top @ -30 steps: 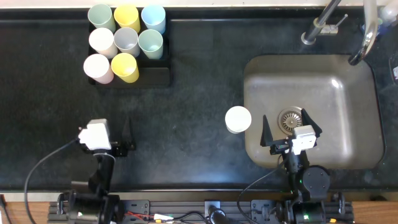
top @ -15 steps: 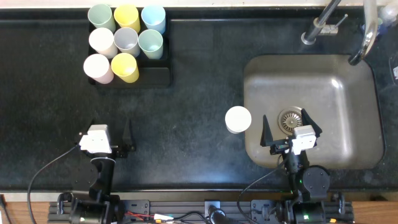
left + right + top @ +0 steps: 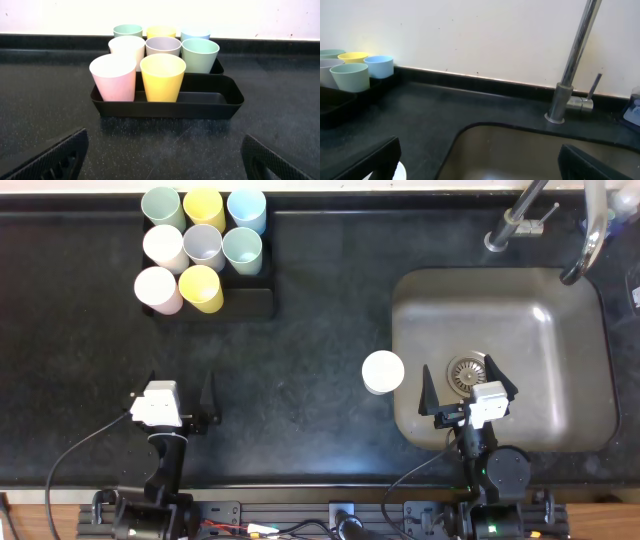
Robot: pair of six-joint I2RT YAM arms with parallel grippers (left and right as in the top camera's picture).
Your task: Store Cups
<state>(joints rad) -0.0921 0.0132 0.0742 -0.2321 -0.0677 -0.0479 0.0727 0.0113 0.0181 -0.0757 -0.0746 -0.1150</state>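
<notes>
Eight cups [image 3: 161,77] are sitting in the tray [image 3: 200,107] ahead of my left gripper [image 3: 178,378], leaving one slot free. I am holding both grippers' fingers apart, since the white cup [image 3: 383,372] is standing just beside my right gripper [image 3: 458,366], awaiting pickup.

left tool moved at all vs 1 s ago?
Yes, slightly. In the top view the left tool has drawn back down the picture toward its arm's base, widening its gap to the black tray, which has stayed put.
</notes>
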